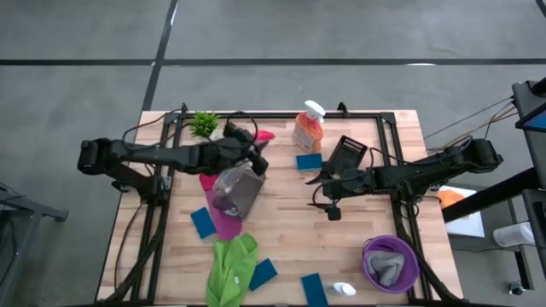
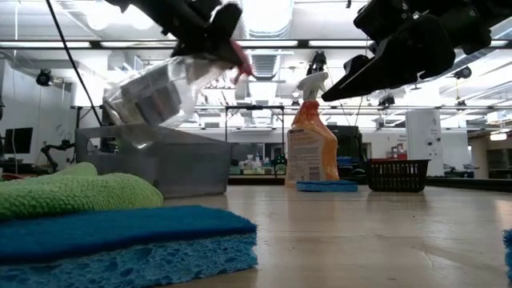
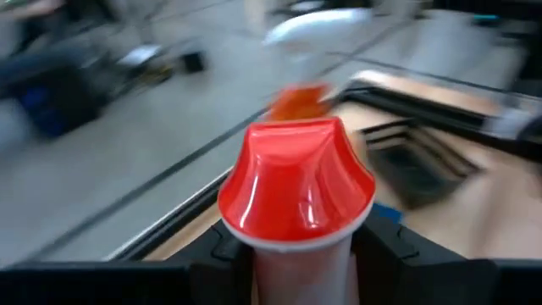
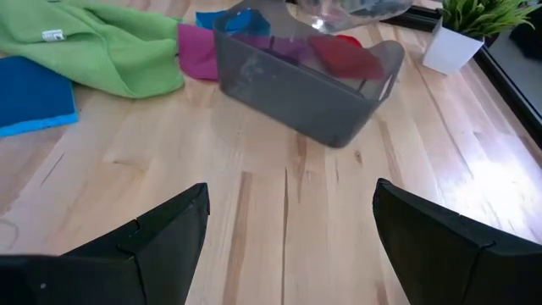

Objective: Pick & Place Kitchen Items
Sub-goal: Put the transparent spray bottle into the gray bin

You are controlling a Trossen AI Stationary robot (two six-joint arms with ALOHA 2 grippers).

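Note:
My left gripper (image 1: 253, 159) is shut on a clear bottle (image 2: 156, 92) with a red cap (image 3: 296, 182), up over a grey see-through bin (image 1: 239, 194) that stands on the table. My right gripper (image 1: 321, 182) hovers open over bare wood right of the bin, nothing between its fingers (image 4: 152, 241). An orange spray bottle (image 1: 309, 128) stands at the far side. Blue sponges (image 1: 309, 160) (image 1: 203, 223) (image 1: 262, 274) lie flat. A green cloth (image 1: 230, 266) and a magenta cloth (image 1: 224, 220) lie near the bin; a red cloth (image 4: 343, 52) shows behind it. My left gripper pinches the bottle's white neck (image 3: 301, 271) just under the red cap, one finger (image 3: 212, 267) on each side. The bottle hangs tilted below the fingers, cap end up at the gripper and clear body (image 2: 140, 100) slanting down, lifted above the bin.
A black basket (image 1: 348, 153) sits by my right gripper. A purple bowl (image 1: 372, 271) holding a grey cloth (image 1: 391, 263) is at the near right. A white-topped bottle (image 1: 343, 290) lies beside a sponge (image 1: 314, 288) at the near edge. A potted plant (image 1: 203, 124) stands far left.

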